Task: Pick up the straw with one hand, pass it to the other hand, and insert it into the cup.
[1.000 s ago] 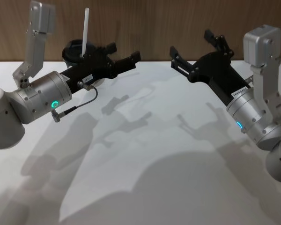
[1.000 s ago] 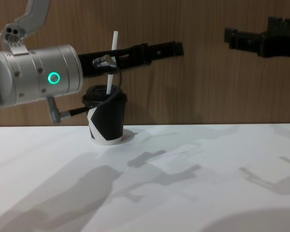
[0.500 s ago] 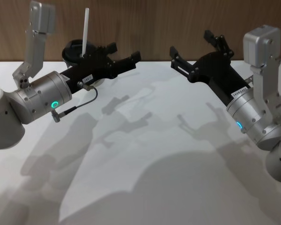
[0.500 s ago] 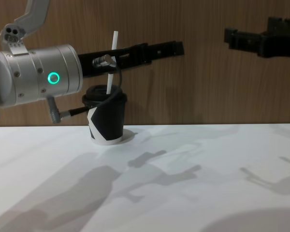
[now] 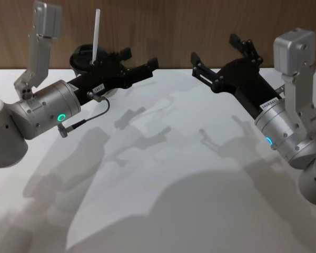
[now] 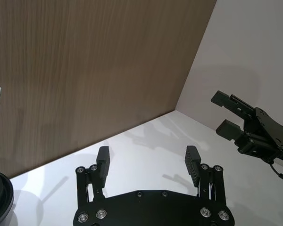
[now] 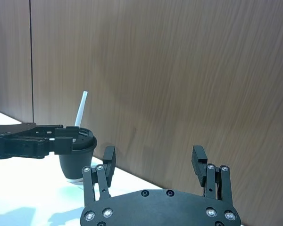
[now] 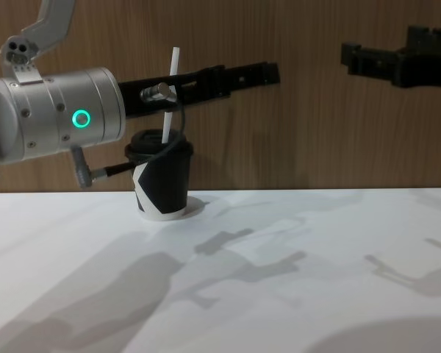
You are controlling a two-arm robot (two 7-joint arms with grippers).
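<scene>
The black cup (image 8: 162,182) stands at the back left of the white table, close to the wooden wall. The white straw (image 8: 170,92) rises through its lid, leaning slightly, and shows again as the straw (image 5: 96,30) and the straw (image 7: 80,109) above the cup (image 7: 77,156). My left gripper (image 5: 140,58) hovers open and empty in front of the cup, beside the straw, its fingers (image 6: 103,158) spread wide. My right gripper (image 5: 216,51) hangs open and empty in the air far to the right, level with the left one; its fingers (image 7: 198,157) hold nothing.
A thin black cable with a metal plug (image 5: 87,119) dangles from the left arm near the cup. The wooden wall (image 5: 174,26) stands right behind the cup. The white table (image 5: 163,174) stretches between and in front of the arms.
</scene>
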